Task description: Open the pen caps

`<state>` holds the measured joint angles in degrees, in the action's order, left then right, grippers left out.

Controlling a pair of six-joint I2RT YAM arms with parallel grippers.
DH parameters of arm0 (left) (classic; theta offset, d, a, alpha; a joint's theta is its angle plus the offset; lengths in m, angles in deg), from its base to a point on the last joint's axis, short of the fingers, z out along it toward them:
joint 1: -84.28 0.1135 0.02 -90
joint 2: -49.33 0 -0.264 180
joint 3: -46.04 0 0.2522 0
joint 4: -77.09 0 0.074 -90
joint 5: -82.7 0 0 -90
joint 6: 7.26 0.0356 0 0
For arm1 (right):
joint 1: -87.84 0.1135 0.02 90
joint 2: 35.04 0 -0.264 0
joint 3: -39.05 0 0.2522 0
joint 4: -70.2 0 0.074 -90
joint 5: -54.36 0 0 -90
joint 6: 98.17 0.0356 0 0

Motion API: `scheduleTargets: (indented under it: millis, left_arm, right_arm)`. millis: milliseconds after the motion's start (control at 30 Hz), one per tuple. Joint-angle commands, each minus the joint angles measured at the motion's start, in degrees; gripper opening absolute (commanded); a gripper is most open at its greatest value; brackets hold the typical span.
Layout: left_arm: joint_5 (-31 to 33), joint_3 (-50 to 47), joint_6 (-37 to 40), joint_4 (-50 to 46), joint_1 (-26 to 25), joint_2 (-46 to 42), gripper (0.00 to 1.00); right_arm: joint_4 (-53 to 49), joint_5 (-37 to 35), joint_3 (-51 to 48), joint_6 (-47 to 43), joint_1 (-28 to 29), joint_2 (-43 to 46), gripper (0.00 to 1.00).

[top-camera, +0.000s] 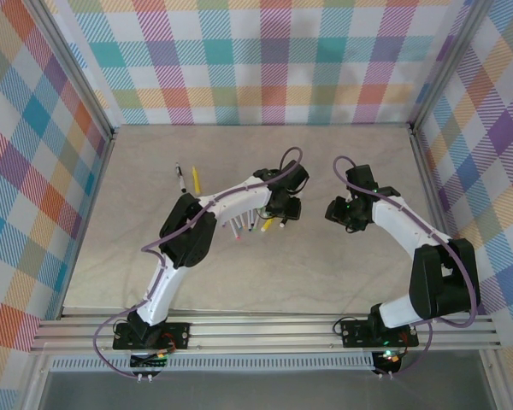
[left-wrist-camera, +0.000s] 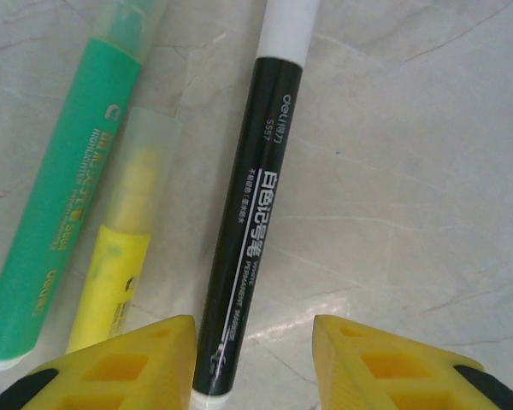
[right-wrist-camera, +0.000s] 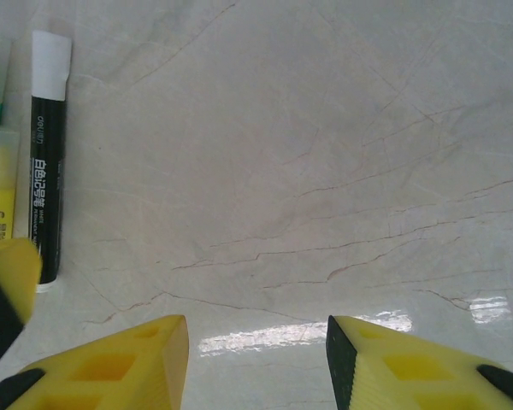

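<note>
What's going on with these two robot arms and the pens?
Two arms are working at a table. The left arm has its jaws open over the end of a black pen, white cap still on, beside a green highlighter and a yellow highlighter. The right arm hovers alongside, jaws open and empty.

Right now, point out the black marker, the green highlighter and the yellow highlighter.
black marker (left-wrist-camera: 250, 226): left wrist view, mid-barrel, on the white print.
green highlighter (left-wrist-camera: 64, 196): left wrist view, middle of the green barrel.
yellow highlighter (left-wrist-camera: 120, 260): left wrist view, upper part of the yellow barrel.
</note>
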<state>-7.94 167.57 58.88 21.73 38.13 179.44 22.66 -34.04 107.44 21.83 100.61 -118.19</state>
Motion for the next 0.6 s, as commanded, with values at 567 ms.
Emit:
scheduleTargets:
  millis: [567]
  left_arm:
    - [7.6, 3.6, -0.2, -2.6, -2.5, 7.8, 0.3]
  right_arm:
    - [2.4, 3.2, -0.6, 1.3, -0.4, 0.1, 0.45]
